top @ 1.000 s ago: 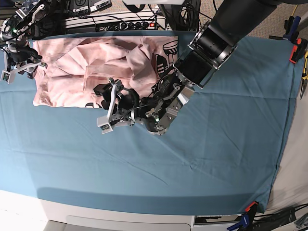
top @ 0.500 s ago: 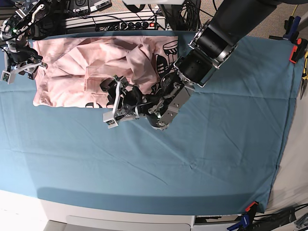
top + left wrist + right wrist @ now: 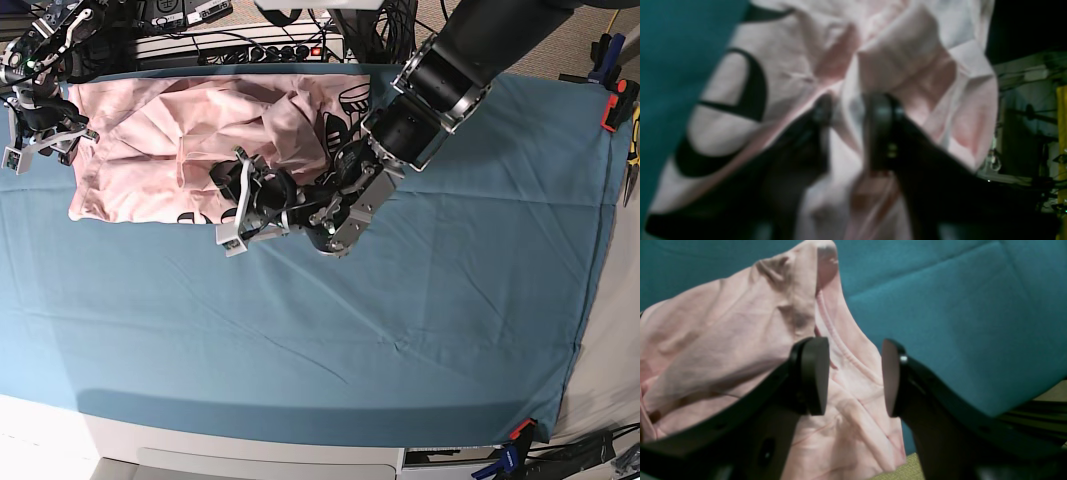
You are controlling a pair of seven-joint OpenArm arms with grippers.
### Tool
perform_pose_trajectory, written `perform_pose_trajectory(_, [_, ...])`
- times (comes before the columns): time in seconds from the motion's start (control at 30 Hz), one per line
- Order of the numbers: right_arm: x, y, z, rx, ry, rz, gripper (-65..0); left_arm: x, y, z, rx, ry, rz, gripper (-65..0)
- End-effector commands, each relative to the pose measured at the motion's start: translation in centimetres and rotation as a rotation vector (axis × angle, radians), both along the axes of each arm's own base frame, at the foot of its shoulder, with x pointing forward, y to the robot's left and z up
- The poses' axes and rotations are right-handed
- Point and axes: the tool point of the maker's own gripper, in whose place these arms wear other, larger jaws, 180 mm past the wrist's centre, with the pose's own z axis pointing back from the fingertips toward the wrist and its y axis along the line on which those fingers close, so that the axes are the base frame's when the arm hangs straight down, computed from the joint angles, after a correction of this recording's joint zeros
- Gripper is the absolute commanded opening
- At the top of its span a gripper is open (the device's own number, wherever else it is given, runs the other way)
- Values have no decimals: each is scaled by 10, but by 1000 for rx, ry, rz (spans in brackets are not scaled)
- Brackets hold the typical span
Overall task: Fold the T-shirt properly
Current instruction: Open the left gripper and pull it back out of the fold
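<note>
Our big pale pink cotton T-shirt [image 3: 190, 150] lies crumpled at the far left of the teal-clothed worktop [image 3: 420, 300]. Left claw [image 3: 846, 113] pinches a fold; it may slip or drag extra layers. Right claw [image 3: 853, 376] is apart, holding nothing. No boxes or bins here.

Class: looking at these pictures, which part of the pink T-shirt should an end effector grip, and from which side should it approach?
Probably the raised fold near the T-shirt middle, approached from the right in the base view. It stands proud of the teal cloth, so jaws can straddle it without catching cloth.
</note>
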Motion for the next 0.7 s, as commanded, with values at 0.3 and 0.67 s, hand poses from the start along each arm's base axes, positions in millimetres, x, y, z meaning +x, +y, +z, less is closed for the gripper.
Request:
perform_pose_trajectory(0.3, [7, -5, 14, -32, -44, 9, -391, 16, -17, 25, -72, -25, 58, -650])
perform_pose_trajectory(0.67, [7, -5, 14, -32, -44, 9, -391, 23, -18, 31, -88, -42, 65, -650])
